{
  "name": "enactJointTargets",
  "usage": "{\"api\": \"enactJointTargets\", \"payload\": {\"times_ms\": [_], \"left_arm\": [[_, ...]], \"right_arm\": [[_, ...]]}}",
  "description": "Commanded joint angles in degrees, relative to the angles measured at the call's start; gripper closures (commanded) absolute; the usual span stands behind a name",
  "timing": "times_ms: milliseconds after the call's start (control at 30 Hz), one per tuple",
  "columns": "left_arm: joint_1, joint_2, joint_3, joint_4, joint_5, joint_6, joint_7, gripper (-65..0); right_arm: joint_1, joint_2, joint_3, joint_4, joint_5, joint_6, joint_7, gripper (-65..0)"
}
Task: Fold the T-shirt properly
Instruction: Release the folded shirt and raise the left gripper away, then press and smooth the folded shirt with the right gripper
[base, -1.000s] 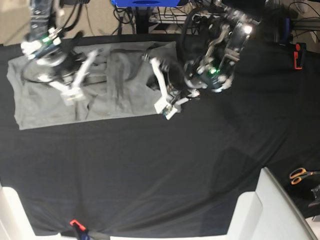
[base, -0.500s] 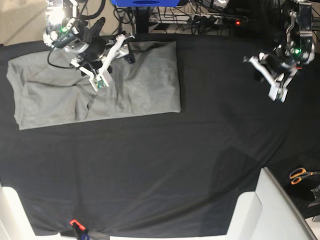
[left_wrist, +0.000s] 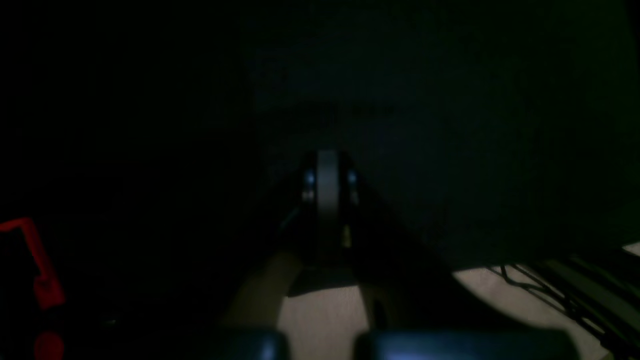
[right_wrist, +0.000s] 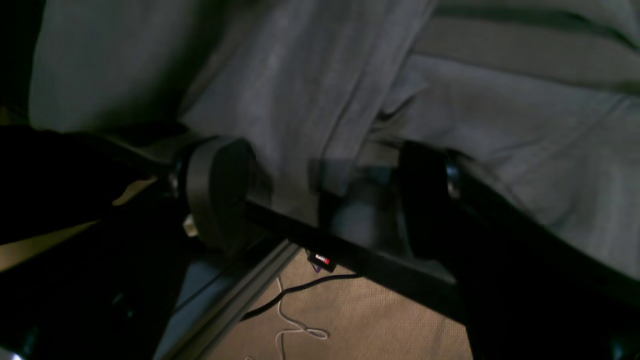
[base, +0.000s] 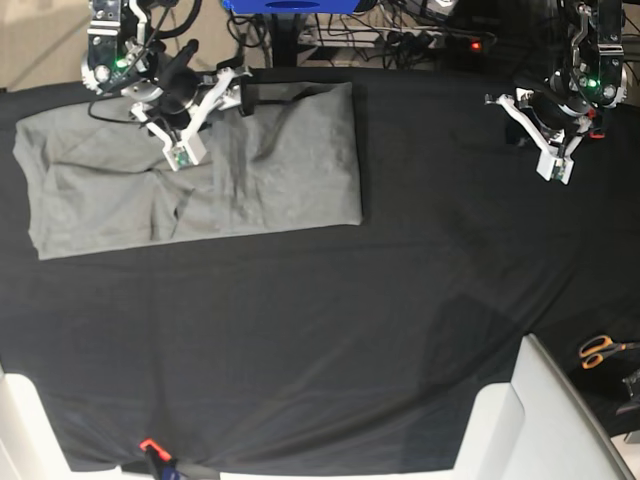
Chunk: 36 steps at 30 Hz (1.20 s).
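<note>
I see a big black cloth (base: 330, 330) over the table, with cables on the floor behind. My left camera is almost all dark. The grey shirt (base: 190, 165) lies flat and wrinkly, far left. My right gripper (base: 205, 120) hangs over it, jaws wide, holding nothing. My left gripper (base: 555, 165) is pinched together, empty.

We see the T-shirt (base: 190, 170) lying flat on the table cloth (base: 330, 330), far-left area. Right gripper (base: 212, 118) sits over its far edge; left gripper (base: 553, 160) far right, well apart. Scissors (base: 600, 350) near right edge.
</note>
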Motion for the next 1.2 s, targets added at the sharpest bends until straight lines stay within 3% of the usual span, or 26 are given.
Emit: {"api": "enactJointTargets", "payload": {"times_ms": [0,67,233,267,533,900,967,1100,1167], "left_arm": [[0.14,-0.89,-0.47,0.73,-0.39,0.05,-0.64,0.0],[0.14,-0.89,-0.47,0.73,-0.39,0.05,-0.64,0.0],[-0.21,-0.89,-0.47,-2.08,-0.39,0.05,-0.73,0.0],[-0.30,-0.89,-0.47,-2.70,-0.39,0.05,-0.73,0.0],[-0.30,-0.98,-0.47,-3.84,-0.39,0.05,-0.82,0.0],[-1.53,-0.71,-0.12,-3.93,-0.39,0.05,-0.82,0.0],[-1.62,-0.71,-0.12,-3.93,-0.39,0.05,-0.82,0.0],[-1.62,-0.71,-0.12,-3.58,-0.39,0.05,-0.82,0.0],[-1.62,-0.71,-0.12,-3.67,-0.39,0.05,-0.82,0.0]], "right_arm": [[0.07,-0.04,-0.04,0.86,0.84,0.45,0.87,-41.7],[0.16,-0.04,-0.04,0.86,0.84,0.53,0.87,-33.3],[0.78,0.05,0.22,0.86,0.84,0.53,0.78,-0.9],[0.78,0.05,0.22,0.86,0.84,0.53,0.70,0.0],[0.16,0.13,2.60,1.56,0.84,0.10,0.17,-0.2],[-0.19,0.13,3.65,4.99,0.84,0.10,-6.51,-1.2],[0.07,0.05,3.65,4.99,0.84,0.10,-8.27,-7.2],[-0.19,-0.04,4.00,7.01,0.84,-0.08,-9.15,-29.3],[-0.81,-0.04,4.00,10.17,0.84,-2.37,-8.80,-37.1]]}}
